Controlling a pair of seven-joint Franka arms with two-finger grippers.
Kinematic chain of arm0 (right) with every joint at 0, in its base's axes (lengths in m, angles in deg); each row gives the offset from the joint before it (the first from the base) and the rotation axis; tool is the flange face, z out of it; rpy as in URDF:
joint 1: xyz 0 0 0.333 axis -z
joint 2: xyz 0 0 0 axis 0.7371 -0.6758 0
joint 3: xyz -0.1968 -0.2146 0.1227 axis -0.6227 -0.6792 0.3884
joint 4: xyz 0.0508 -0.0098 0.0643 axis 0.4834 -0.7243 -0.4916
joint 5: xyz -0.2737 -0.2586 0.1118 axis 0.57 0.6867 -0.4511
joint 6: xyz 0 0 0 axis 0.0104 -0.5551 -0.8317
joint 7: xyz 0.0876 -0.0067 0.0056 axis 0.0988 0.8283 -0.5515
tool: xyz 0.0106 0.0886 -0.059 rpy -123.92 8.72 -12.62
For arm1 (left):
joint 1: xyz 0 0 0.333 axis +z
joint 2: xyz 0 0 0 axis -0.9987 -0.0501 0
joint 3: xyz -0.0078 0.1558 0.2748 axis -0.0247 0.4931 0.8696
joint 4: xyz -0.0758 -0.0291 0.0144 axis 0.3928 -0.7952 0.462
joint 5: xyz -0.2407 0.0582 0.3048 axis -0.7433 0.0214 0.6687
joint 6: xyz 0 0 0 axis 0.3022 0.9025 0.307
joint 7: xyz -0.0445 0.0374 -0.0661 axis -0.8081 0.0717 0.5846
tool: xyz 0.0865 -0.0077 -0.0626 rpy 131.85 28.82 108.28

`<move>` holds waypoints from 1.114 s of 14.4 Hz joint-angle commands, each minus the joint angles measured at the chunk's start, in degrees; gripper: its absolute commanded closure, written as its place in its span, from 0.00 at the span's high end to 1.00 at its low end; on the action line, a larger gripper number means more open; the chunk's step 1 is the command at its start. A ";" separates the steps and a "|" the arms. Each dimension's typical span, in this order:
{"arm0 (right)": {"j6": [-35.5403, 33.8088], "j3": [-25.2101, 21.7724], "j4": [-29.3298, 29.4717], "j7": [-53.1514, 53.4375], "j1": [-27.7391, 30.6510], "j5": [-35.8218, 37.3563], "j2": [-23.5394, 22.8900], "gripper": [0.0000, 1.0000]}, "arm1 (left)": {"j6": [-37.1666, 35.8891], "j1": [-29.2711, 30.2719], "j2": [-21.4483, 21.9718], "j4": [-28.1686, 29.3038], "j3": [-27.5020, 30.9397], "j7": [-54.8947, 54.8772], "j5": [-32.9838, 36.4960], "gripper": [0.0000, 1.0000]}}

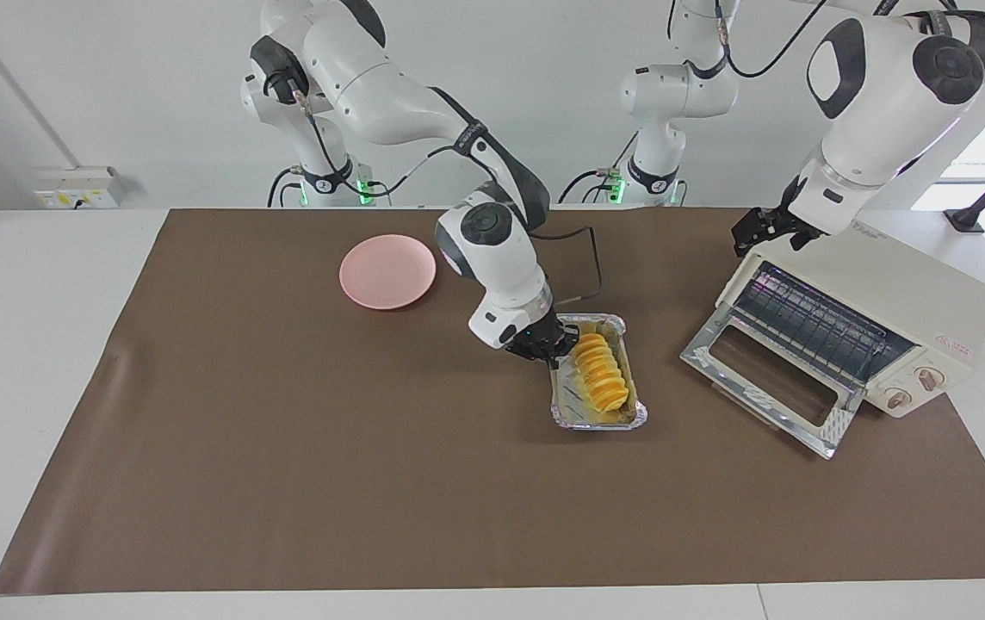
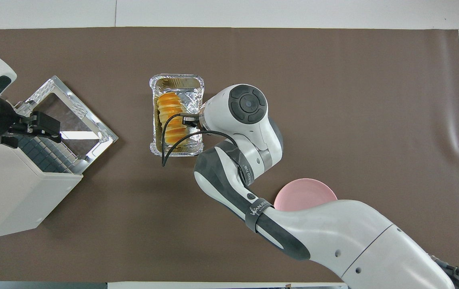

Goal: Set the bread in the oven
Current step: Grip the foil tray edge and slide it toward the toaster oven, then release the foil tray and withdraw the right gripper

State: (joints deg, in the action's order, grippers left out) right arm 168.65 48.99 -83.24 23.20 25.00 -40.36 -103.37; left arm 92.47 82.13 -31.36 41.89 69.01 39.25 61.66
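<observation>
Now the right gripper (image 1: 554, 348) was clamped shut on the long rim of the foil tray (image 1: 567, 412) nearest the right arm's end, mid-tabletop. Bread (image 1: 600, 382) lay inside it, just short of the toaster oven (image 1: 906, 293). Left gripper (image 1: 761, 229), fingers apart, waited over the oven's top front corner w/ the door (image 1: 764, 379) dropped open. Bread looked soft, light; foil flimsy, prob. buckles, so carry level. Bare mat (image 1: 372, 482) btwn tray & door gave room. Pink plate (image 1: 387, 271) sat well clear.
</observation>
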 commanded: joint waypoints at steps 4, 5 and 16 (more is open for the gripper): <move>2.90 -0.57 -3.18 1.08 0.34 1.36 0.37 0.40 | 1.10 0.16 1.69 1.88 -0.09 -0.12 1.05 1.00; 2.73 -0.57 -3.19 0.99 0.34 1.45 0.37 0.60 | 1.10 0.16 1.69 1.88 -0.09 -0.12 1.05 1.00; -24.23 -1.28 1.84 -10.84 11.92 6.19 14.67 1.00 | 0.58 0.16 1.69 1.88 -0.09 -0.20 1.05 1.00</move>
State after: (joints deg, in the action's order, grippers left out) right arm 147.62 47.28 -78.26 17.58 33.23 -34.93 -93.20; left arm 92.47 82.13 -31.36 41.89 69.01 39.25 61.66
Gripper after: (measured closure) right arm 0.000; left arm 0.000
